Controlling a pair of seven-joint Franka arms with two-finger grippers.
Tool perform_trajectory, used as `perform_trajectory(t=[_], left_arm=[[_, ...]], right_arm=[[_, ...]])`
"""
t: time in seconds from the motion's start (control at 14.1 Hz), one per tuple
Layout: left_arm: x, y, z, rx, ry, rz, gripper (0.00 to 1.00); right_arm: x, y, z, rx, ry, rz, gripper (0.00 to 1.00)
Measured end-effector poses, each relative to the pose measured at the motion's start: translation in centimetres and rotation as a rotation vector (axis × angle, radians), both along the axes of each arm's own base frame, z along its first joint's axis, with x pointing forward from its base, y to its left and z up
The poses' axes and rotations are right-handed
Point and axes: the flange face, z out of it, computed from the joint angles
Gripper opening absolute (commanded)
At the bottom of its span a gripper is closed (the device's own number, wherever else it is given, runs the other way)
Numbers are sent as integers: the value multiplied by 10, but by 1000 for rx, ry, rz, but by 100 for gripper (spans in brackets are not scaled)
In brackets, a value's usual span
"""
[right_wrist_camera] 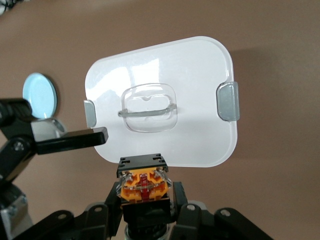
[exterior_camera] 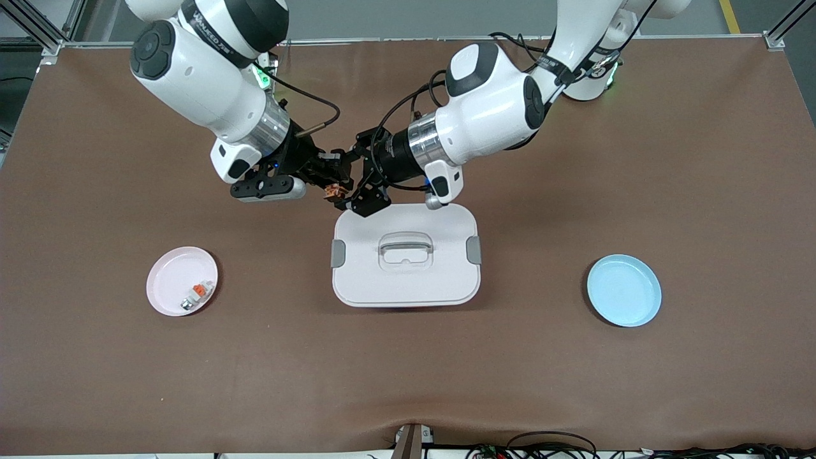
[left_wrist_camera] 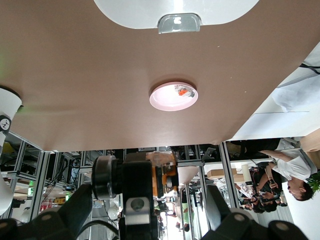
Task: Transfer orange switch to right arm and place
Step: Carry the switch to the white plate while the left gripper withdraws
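Brown table [exterior_camera: 701, 191] filled the frame. Upper middle, the right gripper [exterior_camera: 334, 185] pinched the orange switch [exterior_camera: 333, 191] above the white lidded box [exterior_camera: 405, 255]; the left gripper [exterior_camera: 354, 185] sat spread wide around it.

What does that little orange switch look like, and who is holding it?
The orange switch is a tiny block with a black body, a black rim and an orange face that has a small red part in its middle; it looks like plastic. The right gripper is shut on it, one finger on each side, holding it up in the air by the edge of the white lidded box. The left gripper is right beside it, open and not touching it.
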Motion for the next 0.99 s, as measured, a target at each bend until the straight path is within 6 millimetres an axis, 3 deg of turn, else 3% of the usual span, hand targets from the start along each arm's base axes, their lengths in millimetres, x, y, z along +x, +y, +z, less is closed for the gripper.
perform_trajectory(t=[0.21,0.43,0.57,0.99], left_arm=[[5,9,2,41,-27,-25,100],[12,33,9,109,-34,-79,100],[16,56,20,162,-33,-134,100],[23,142,28,388,-165,-400,100]], right_arm=[[10,-32,-8,-30,-57,271,0],[28,-93,-18,-89,-111,565,0],[33,-123,-24,-192,-117,702,0],[46,-174,-28,-333,-160,1028,0]])
